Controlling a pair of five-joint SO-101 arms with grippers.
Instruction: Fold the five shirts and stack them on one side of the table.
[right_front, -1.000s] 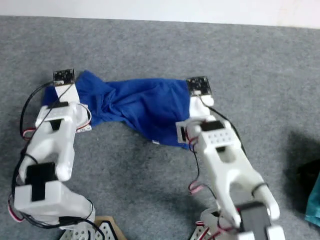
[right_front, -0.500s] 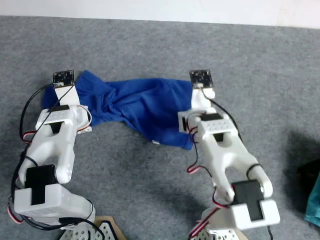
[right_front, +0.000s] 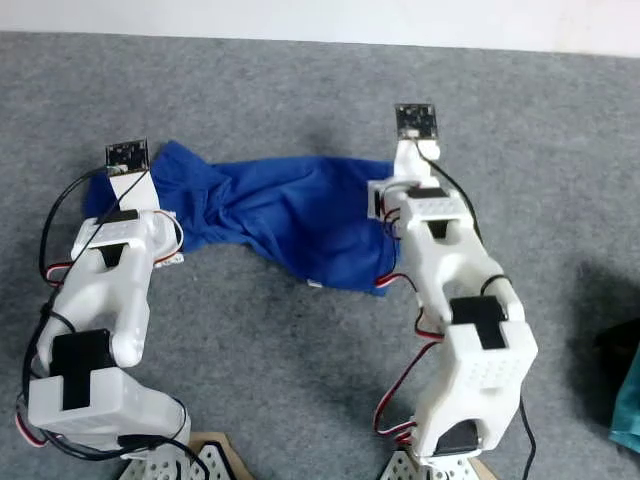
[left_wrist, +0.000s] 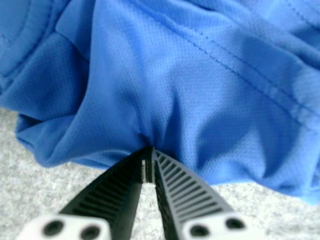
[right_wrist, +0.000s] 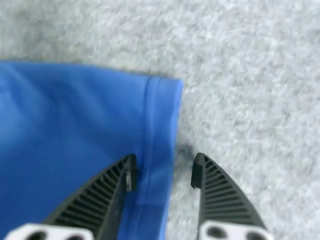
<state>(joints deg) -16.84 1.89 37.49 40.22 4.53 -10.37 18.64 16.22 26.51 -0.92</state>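
Blue shirt (right_front: 280, 215) lies bunched and twisted across the mid part of the grey table (right_front: 300, 90), stretched btwn the two arms, w/ a tight waist of folds nr its left third and a wider, flatter part toward the right. L gripper (left_wrist: 148, 167) is at the shirt's left end, jaws pressed together on a pinch of the cloth. Creases fan out from the tips, and grey surface shows just past that edge. R gripper (right_wrist: 162, 172) is at the shirt's right end, jaws parted a moderate way and holding nothing. One finger (right_wrist: 116, 190) sits over the blue cloth just inside the stitched hem, the other over bare grey surface just beside the edge, so the hem runs btwn them. The shirt corner lies flat just beyond the tips. Can't tell if the tips touch the cloth. At the table's far right edge, well apart from the shirt, there's a bit of teal cloth (right_front: 628, 400) w/ sth dark (right_front: 612, 345) next to it.
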